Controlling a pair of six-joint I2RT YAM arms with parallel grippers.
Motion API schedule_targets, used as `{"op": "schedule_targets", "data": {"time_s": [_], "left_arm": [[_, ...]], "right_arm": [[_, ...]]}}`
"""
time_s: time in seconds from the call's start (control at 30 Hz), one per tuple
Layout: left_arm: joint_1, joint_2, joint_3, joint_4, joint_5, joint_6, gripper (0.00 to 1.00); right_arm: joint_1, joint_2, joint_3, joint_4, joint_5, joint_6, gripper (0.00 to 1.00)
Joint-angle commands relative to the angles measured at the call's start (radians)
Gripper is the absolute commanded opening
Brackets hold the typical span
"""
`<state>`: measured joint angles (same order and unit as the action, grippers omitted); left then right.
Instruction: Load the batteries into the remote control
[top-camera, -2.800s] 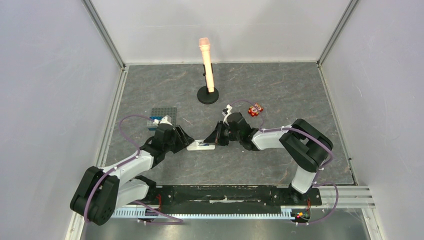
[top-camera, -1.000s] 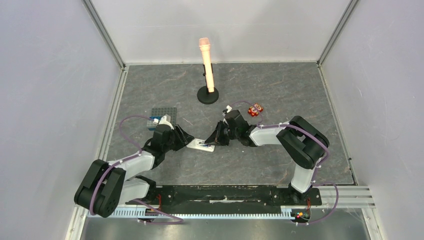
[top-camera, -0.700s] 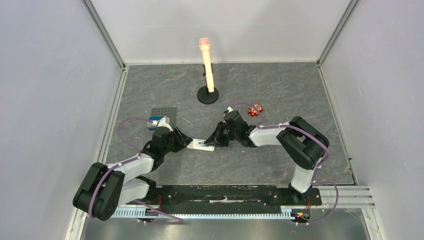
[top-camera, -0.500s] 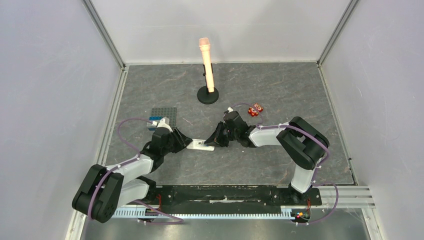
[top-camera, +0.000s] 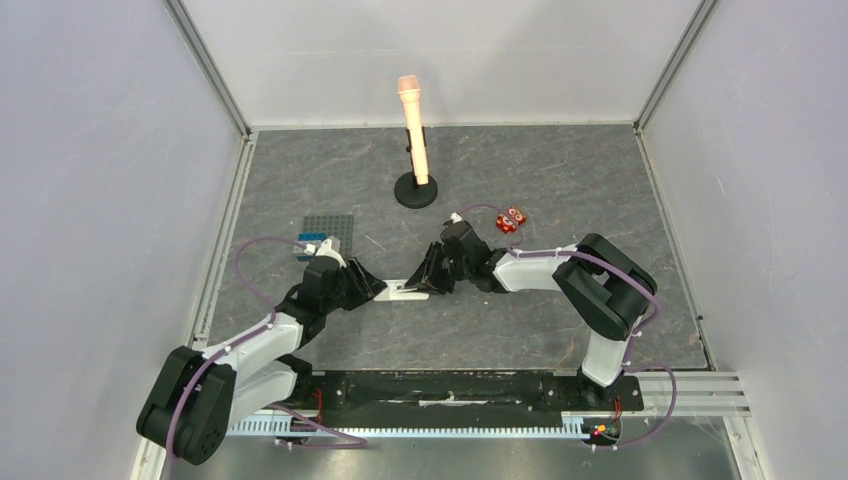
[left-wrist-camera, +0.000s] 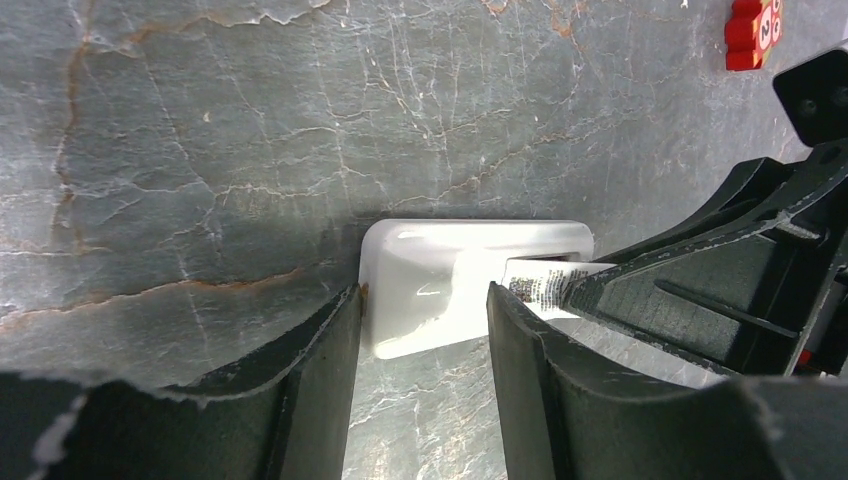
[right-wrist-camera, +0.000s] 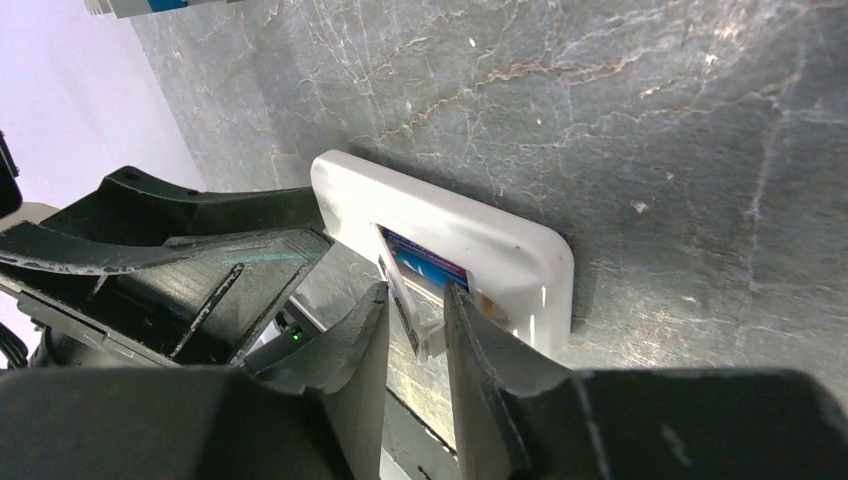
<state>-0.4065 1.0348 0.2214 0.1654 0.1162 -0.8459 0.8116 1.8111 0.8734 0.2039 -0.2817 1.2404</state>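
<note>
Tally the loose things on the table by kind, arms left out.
remote: 1
red block: 1
studded plate: 1
blue brick: 1
microphone on its stand: 1
batteries: blue shows in the remote's open bay, but the number is unclear
Total: 5, batteries not counted

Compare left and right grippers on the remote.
Left gripper stands wide, clasping the remote control across its end; right gripper stands narrow, around a thin labelled flap at the battery bay. Left sits at one end, right at the opposite. Both meet at the remote.
</note>
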Motion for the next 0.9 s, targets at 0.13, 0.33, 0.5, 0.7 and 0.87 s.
{"op": "schedule_targets", "data": {"time_s": [0.13, 0.33, 0.5, 0.7, 0.87], "left_arm": [[-0.014, -0.012, 0.059, -0.029, 0.046, 0.037, 0.55], [-0.014, -0.021, 0.065, -0.046, 0.034, 0.045, 0.55], [-0.014, -0.021, 0.067, -0.05, 0.028, 0.046, 0.55], [-0.015, -0.019, 0.069, -0.052, 0.025, 0.05, 0.55], [-0.015, -0.019, 0.068, -0.053, 0.02, 0.05, 0.55]], "right_arm": [[0.019, 0.031, 0.022, -0.227, 0.085, -0.08, 0.35], [0.013, 0.011, 0.041, -0.247, 0.092, -0.095, 0.44], [0.007, -0.014, 0.049, -0.265, 0.103, -0.112, 0.47], [0.006, -0.039, 0.049, -0.273, 0.107, -0.128, 0.49], [0.005, -0.063, 0.054, -0.294, 0.133, -0.151, 0.5]]}}
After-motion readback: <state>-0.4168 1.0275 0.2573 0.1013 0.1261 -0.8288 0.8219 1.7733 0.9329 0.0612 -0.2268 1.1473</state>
